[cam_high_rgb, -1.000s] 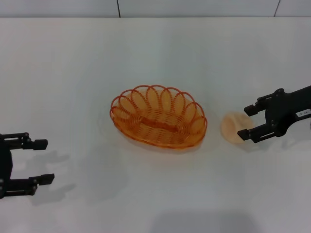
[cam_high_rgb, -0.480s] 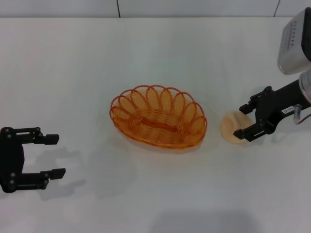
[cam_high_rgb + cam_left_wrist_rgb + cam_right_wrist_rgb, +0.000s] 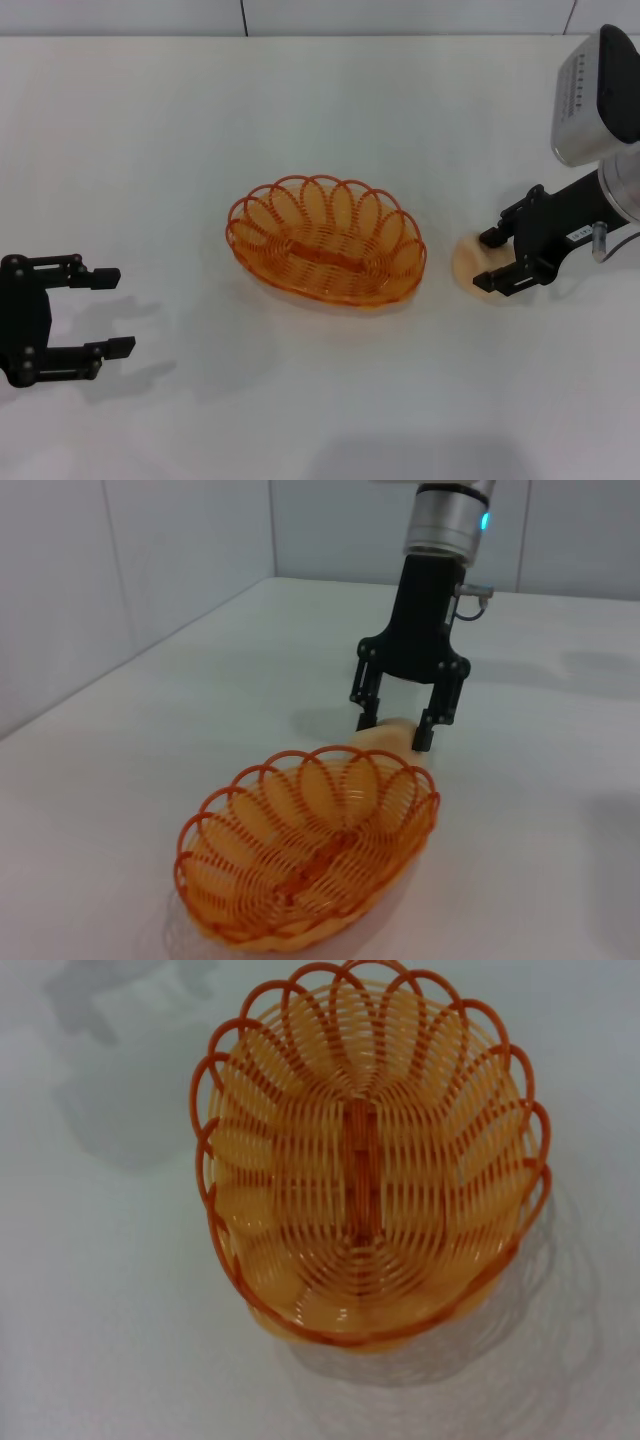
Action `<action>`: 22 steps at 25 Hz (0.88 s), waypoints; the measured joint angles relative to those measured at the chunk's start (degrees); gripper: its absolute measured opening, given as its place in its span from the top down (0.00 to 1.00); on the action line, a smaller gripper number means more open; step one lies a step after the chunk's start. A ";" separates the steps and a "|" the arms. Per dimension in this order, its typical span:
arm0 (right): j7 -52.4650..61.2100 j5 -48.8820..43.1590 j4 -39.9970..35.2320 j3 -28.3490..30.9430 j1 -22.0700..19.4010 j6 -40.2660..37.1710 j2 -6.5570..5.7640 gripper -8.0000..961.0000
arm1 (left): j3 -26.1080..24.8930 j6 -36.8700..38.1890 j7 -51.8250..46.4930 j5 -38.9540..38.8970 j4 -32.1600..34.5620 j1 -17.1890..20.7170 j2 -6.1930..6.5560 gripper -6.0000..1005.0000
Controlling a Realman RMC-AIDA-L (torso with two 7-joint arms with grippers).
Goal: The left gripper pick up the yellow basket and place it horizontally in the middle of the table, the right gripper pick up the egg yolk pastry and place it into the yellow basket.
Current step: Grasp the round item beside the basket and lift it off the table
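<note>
Right end effector [image 3: 495, 261] is straddling pastry [image 3: 472, 264] with fingers wide, needing centered, gentle closing before lifting toward basket [image 3: 325, 241]; left end effector [image 3: 108, 311] is idling wide open above counter [image 3: 150, 130].

Your left wrist view: yellow basket [image 3: 310, 855] sits upright on white worktop [image 3: 180, 710], nearest camera, long axis running away from lens, nothing inside. Just beyond its far rim, egg yolk pastry [image 3: 392, 736] rests on worktop, only small pale part visible between black fingers [image 3: 366, 694]. Right claw [image 3: 398, 723] hangs straight down over pastry, fingers spread, one each side of it, tips low near worktop. You cannot tell if tips touch pastry. Above claw, silver wrist with blue light.
</note>
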 joint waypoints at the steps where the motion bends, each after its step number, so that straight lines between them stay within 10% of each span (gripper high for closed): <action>1: -0.13 -0.02 0.02 -0.02 0.03 0.08 0.01 0.30 | -0.02 -0.15 0.00 -0.01 0.00 0.00 -0.01 0.29; 11: -0.83 -0.14 0.04 -0.67 0.15 1.43 0.01 0.60 | 0.03 -1.59 0.07 -0.04 -0.08 -0.22 -0.10 0.29; 22: -1.01 0.51 -2.48 0.79 0.42 -0.86 -0.51 0.70 | -0.01 -1.63 0.33 -0.03 -0.09 -0.36 -0.10 0.29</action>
